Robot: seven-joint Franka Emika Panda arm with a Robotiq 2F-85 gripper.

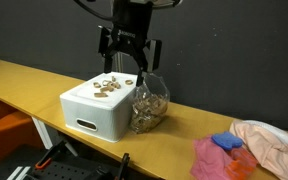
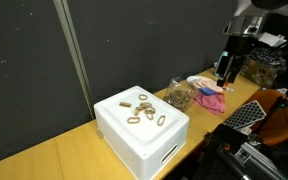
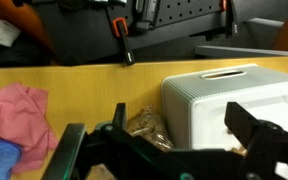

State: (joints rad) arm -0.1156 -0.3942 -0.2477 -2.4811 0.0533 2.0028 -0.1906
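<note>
The gripper [image 1: 129,66] is black. The box [image 1: 92,112] at centre is white, dotted with tan rings [image 1: 108,86]. The clear bag [image 1: 150,104] shows brown pieces. The table [image 1: 24,75] is yellow; the cloth [image 1: 210,158] at lower right is pink.

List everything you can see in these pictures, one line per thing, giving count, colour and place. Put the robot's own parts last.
box: one, white, on the table.
rings: several, brown, scattered on the box's top.
bag: one, clear, brown snacks inside, against the box's side.
pink cloth: one, pink, on the table past the bag.
blue item: one, blue, on the pink cloth; kind unclear.
pale cloth: one, peach, near the table's end.
table: one, yellow top.
backdrop: one, black, behind the table.
gripper: one, black, open, above the bag.
</note>
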